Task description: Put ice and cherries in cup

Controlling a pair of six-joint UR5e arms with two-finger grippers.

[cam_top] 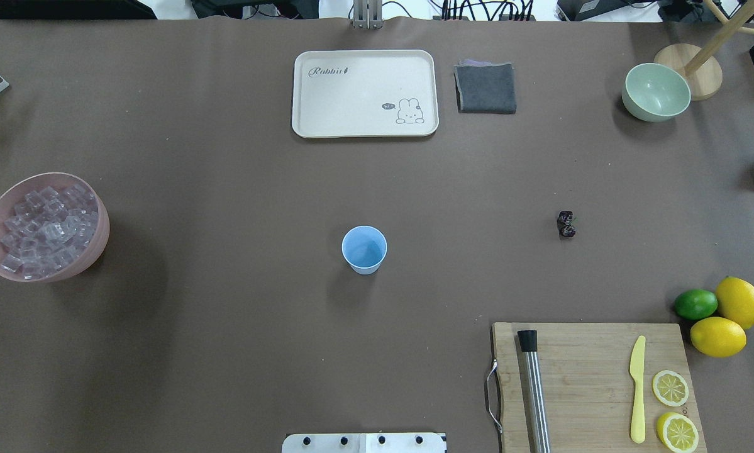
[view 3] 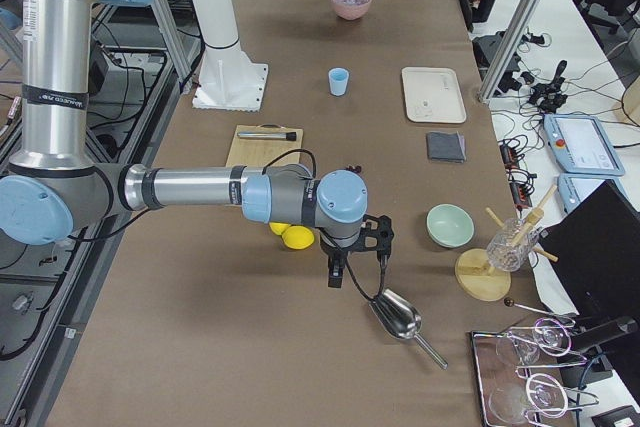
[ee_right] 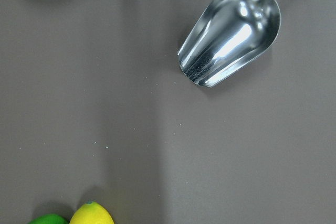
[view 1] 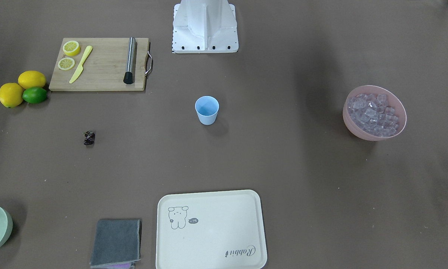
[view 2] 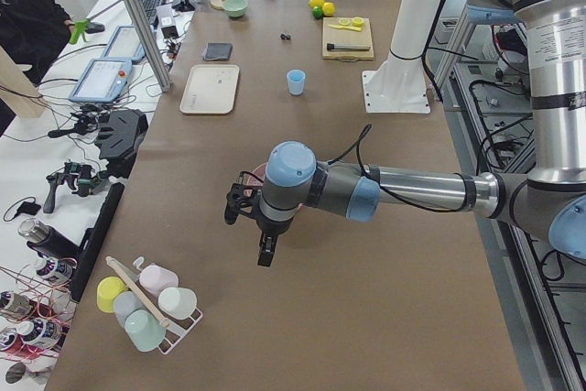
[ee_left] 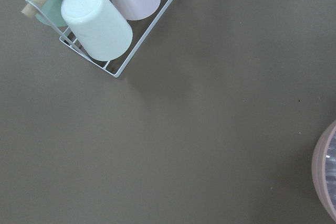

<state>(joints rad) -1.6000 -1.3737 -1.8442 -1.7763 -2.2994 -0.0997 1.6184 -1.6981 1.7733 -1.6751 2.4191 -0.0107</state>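
Cup (view 1: 207,109) mid-table, ice (view 1: 375,114) in pink bowl (view 1: 350,125), cherries (view 1: 89,138) apart, left gripper (view 2: 265,256) and right gripper (view 3: 334,278) wide open.

Upright cup (view 1: 207,110) mid-table — cherries (view 1: 89,138), ice (view 1: 375,114) well apart

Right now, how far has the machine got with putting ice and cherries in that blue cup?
Nothing looks done yet: the cup looks empty. The ice all sits in the pink bowl, and the cherries lie on the table, apart from the cup. Nothing seems in hand: the left pincer and right pincer hang over the table's ends, the right one near a metal scoop. Both fillings remain to be moved.
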